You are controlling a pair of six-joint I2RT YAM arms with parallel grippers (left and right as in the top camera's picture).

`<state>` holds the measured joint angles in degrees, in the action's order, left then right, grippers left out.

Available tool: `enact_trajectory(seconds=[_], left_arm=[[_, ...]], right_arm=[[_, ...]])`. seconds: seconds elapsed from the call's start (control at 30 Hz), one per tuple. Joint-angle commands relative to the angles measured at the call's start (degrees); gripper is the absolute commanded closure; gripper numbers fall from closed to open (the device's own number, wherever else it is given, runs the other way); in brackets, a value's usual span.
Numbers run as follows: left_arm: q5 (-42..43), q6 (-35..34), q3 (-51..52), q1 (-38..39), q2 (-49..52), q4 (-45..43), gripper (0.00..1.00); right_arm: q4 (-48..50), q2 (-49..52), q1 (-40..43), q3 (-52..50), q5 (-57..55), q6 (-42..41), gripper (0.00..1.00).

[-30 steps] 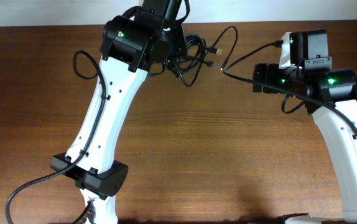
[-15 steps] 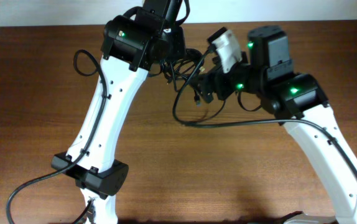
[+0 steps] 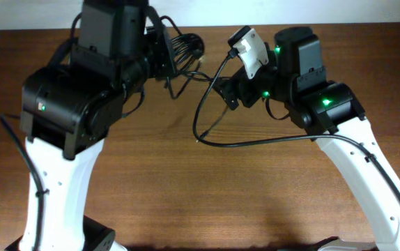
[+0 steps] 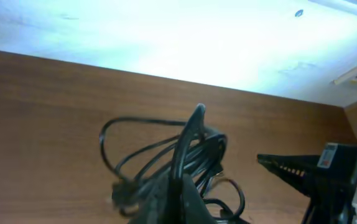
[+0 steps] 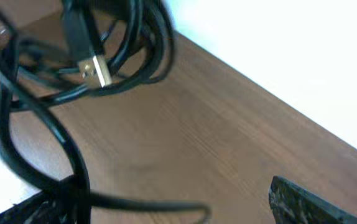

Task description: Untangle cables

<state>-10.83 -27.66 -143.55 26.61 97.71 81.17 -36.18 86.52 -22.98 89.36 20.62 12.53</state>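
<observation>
Nearest, one loose strand point(image 3: 200, 132) hangs above the surface point(image 3: 207, 202), seemingly drawn partly out. Beyond it the right end effector point(image 3: 226, 94) reaches leftward, jaws spread wide around a cord, gripping nothing. Farthest, the raised left end effector point(image 4: 191, 143) is clamped on the cables point(image 3: 186, 47), a knotted bundle lifted near the far edge, so most of the untangling is left.

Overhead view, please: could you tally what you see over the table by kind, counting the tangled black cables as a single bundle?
Robot arms: 2 (left arm, right arm)
Cable bundle: 1; how many separate cords it holds cannot be told.
Total: 3
</observation>
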Motion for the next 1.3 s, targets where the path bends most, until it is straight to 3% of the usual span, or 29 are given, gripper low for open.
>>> enact_trajectory(seconds=[0.0, 0.1, 0.13, 0.2, 0.23, 0.3, 0.37, 0.63, 0.7, 0.73, 0.77, 0.8, 0.83, 0.87, 1.03, 1.27], left_arm=[[-1.0, 0.8, -0.6, -0.2, 0.1, 0.4, 0.96], [-1.0, 0.8, -0.6, -0.2, 0.1, 0.3, 0.96], [-1.0, 0.8, -0.6, -0.2, 0.1, 0.4, 0.96], [-1.0, 0.8, -0.6, -0.2, 0.1, 0.4, 0.95], [-1.0, 0.8, -0.6, -0.2, 0.1, 0.3, 0.95], [-1.0, 0.8, -0.6, -0.2, 0.1, 0.3, 0.94], [-1.0, 0.8, -0.6, -0.2, 0.1, 0.4, 0.95], [-1.0, 0.8, -0.7, -2.8, -2.7, -6.5, 0.96], [-1.0, 0.8, -0.7, -4.0, -4.1, -8.9, 0.96], [-1.0, 0.8, -0.7, -4.5, -4.7, -9.6, 0.96], [-1.1, 0.8, -0.7, -5.3, -5.6, -10.5, 0.96], [-1.3, 0.8, -0.7, -5.9, -6.1, -10.8, 0.96], [-2.0, 0.8, -0.7, -6.7, -6.7, -11.1, 0.96], [-2.6, 0.8, -0.7, -7.1, -7.0, -11.1, 0.96], [-4.3, 1.6, -0.7, -8.2, -7.9, -10.9, 0.95], [-7.9, 1.7, -0.7, -8.2, -7.9, -10.7, 0.9]], right_arm=[[0.7, 0.3, -0.8, 0.8, 0.8, 0.1, 0.05], [0.7, 0.3, -1.9, 0.8, 0.8, 0.1, 0.07], [0.7, 0.3, -2.3, 0.8, 0.8, 0.1, 0.19], [0.5, 0.4, -3.4, 0.8, 0.7, 0.1, 0.52], [0.4, 0.5, -4.0, 0.8, 0.6, 0.1, 0.57], [0.4, 0.9, -4.4, 0.7, 0.5, 0.1, 0.56], [0.0, 1.0, -4.4, 0.7, -0.7, 0.1, 0.96], [-1.4, 1.1, -4.4, 0.7, -3.4, 0.1, 0.96], [-1.1, 1.1, -4.4, 0.7, -3.7, 0.1, 0.96], [-0.9, 1.1, -4.4, 0.7, -4.8, -0.1, 0.78], [-0.2, 1.1, -4.4, 0.7, -7.1, -2.0, 0.27], [0.9, 1.1, -4.4, 0.7, -10.2, -4.9, 0.13], [1.6, 1.1, -4.4, 0.7, -12.3, -7.0, 0.05], [2.4, 1.1, -4.4, 0.7, -13.0, -8.6, 0.0], [2.6, 5.2, -5.7, 0.7, -11.6, -16.3, 0.01], [-0.5, 14.1, -10.4, 0.7, -11.1, -20.9, 0.02]])
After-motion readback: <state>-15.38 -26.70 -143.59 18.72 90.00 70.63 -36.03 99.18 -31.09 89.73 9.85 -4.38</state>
